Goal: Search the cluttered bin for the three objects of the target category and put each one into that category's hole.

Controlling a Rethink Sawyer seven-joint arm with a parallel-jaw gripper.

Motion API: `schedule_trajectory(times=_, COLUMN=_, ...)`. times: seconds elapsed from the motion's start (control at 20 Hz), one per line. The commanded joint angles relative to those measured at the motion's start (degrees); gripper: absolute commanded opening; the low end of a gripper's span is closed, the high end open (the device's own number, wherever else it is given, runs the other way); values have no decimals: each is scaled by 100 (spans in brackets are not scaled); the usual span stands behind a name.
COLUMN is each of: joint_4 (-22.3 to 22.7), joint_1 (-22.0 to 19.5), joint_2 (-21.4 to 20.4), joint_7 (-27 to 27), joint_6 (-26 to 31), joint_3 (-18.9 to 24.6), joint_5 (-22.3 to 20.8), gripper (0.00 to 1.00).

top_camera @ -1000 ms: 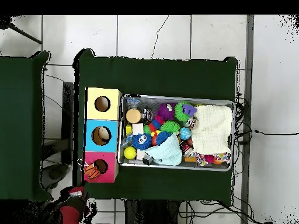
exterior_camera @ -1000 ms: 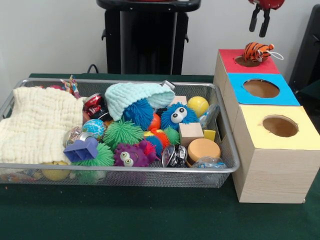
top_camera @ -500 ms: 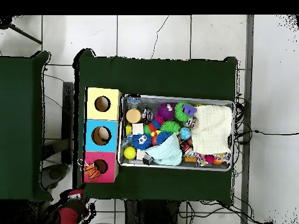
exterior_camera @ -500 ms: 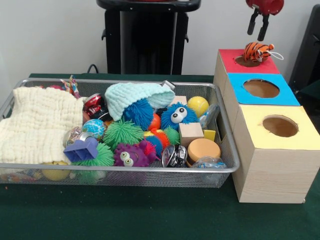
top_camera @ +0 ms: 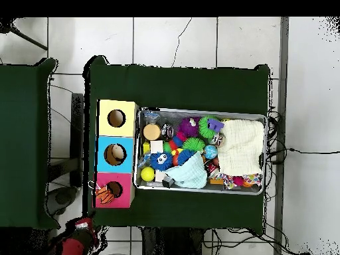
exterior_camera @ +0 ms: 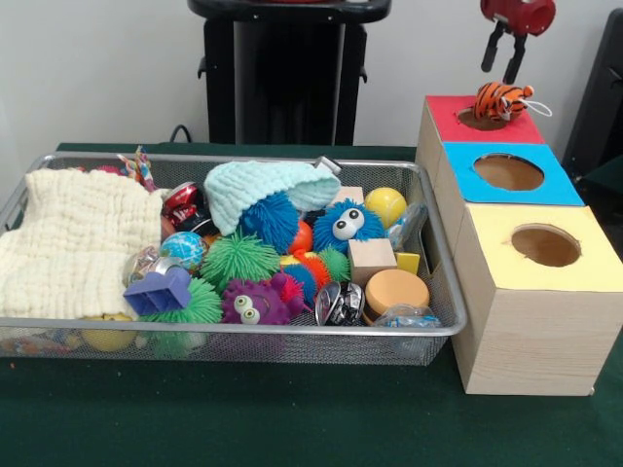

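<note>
Front view: two black fingers [exterior_camera: 490, 51] hang parted and empty on the red gripper [exterior_camera: 499, 66], above a small orange striped tiger plush [exterior_camera: 501, 99] resting at the round hole of the red-topped wooden box [exterior_camera: 450, 119].

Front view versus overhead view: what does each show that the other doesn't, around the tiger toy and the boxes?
Only the front view shows the gripper open and empty above the red box, and that the tiger toy sits on the rim of the red hole, not inside it. Only the overhead view shows something pale lying inside the blue box's hole and the tiled floor around the table. Both show the three boxes in a row beside the wire bin, and the cream cloth at the bin's other end.
</note>
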Motion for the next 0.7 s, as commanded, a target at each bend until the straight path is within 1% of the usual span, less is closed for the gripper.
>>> schedule_trajectory(times=0.05, joint_4=-1116, joint_1=286, joint_2=535, joint_7=1195, joint_6=1082, joint_3=-381, joint_5=87, gripper=100)
schedule_trajectory(times=0.2, joint_4=-1285, joint_1=368, joint_2=674, joint_7=1267, joint_6=1178, joint_3=-455, joint_5=114, gripper=100)
schedule_trajectory(times=0.4, joint_4=-1395, joint_1=420, joint_2=756, joint_7=1310, joint_6=1292, joint_3=-525, joint_5=119, gripper=100)
schedule_trajectory(times=0.6, joint_4=-1307, joint_1=364, joint_2=705, joint_7=1227, joint_6=1171, joint_3=-462, joint_5=144, gripper=100)
schedule_trajectory(times=0.7, joint_4=-1188, joint_1=295, joint_2=602, joint_7=1153, joint_6=1095, joint_3=-395, joint_5=142, gripper=100)
